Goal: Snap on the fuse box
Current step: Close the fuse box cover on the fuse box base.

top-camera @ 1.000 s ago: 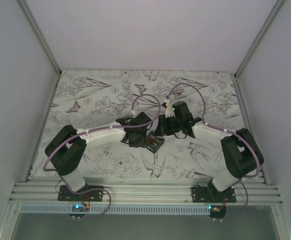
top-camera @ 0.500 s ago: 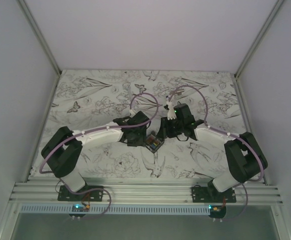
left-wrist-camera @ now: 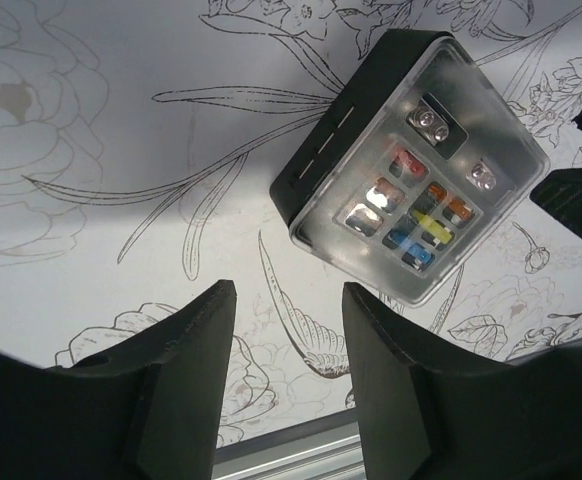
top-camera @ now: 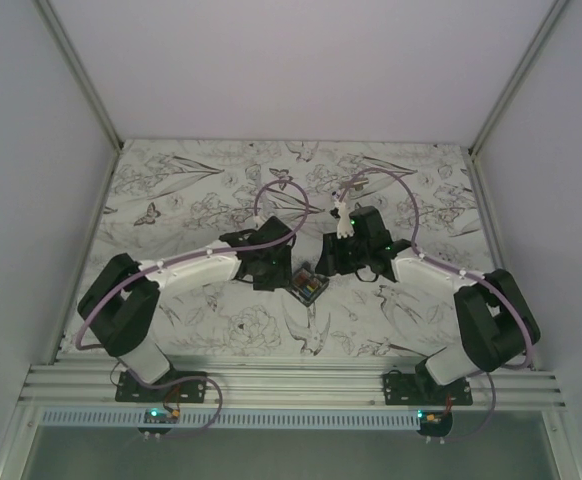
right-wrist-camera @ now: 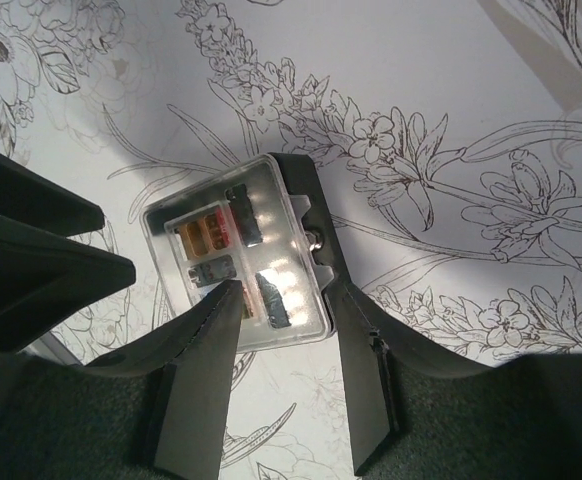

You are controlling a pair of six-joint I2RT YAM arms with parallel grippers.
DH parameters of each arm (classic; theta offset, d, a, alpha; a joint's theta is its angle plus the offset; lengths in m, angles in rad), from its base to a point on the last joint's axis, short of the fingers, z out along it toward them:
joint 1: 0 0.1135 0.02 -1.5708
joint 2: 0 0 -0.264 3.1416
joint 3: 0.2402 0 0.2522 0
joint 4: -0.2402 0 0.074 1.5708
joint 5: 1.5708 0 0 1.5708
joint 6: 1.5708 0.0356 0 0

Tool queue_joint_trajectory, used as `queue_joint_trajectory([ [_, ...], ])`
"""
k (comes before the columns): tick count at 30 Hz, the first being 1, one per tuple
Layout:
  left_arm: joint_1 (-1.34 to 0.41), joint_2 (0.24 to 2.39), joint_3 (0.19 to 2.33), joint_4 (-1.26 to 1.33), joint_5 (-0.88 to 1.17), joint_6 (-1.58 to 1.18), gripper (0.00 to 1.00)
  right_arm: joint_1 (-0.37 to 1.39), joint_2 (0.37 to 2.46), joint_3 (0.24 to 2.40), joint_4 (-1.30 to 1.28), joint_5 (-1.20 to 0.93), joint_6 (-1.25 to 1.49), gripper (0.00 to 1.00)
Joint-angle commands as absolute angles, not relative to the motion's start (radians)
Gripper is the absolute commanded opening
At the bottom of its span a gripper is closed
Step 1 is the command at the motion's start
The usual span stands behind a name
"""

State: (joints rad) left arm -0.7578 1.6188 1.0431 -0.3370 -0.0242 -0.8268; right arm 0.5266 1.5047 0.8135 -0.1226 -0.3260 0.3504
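The fuse box (top-camera: 309,287) is a small black box with a clear cover over red, yellow and blue fuses. It lies flat on the floral table cover between the two grippers. In the left wrist view the fuse box (left-wrist-camera: 411,165) sits ahead and to the right of my left gripper (left-wrist-camera: 289,300), which is open, empty and apart from it. In the right wrist view my right gripper (right-wrist-camera: 283,290) is open over the near corner of the fuse box (right-wrist-camera: 236,250). One finger is above the clear cover and the other is beside the black edge.
The floral table cover (top-camera: 201,200) spans the whole table, with white walls on three sides. An aluminium rail (top-camera: 291,385) runs along the near edge. Purple cables (top-camera: 281,195) loop above both wrists. The left gripper's fingers show in the right wrist view (right-wrist-camera: 31,250).
My right gripper has shifted slightly to the right. My left gripper has risen slightly. The fuse box has barely moved.
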Motion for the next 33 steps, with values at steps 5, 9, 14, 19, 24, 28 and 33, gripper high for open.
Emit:
queue_joint_trajectory([
  [5,-0.749,1.704,1.093,-0.341,0.035,-0.842,0.50,0.526,1.546,0.799,-0.137,-0.350,0.325,0.48],
  [9,-0.749,1.742,1.094,-0.339,0.055,-0.851,0.49,0.530,1.559,0.783,-0.135,-0.366,0.324,0.47],
  [14,-0.749,1.765,1.076,-0.340,0.057,-0.866,0.47,0.536,1.560,0.761,-0.156,-0.375,0.318,0.44],
  [19,-0.743,1.774,1.057,-0.340,0.050,-0.871,0.46,0.542,1.609,0.713,-0.178,-0.383,0.319,0.41],
  [24,-0.723,1.792,1.045,-0.342,0.060,-0.874,0.45,0.576,1.609,0.654,-0.201,-0.357,0.340,0.40],
  [28,-0.714,1.816,1.043,-0.345,0.065,-0.876,0.44,0.617,1.596,0.614,-0.232,-0.300,0.374,0.40],
  [33,-0.696,1.824,1.034,-0.350,0.065,-0.880,0.43,0.655,1.534,0.575,-0.276,-0.276,0.419,0.37],
])
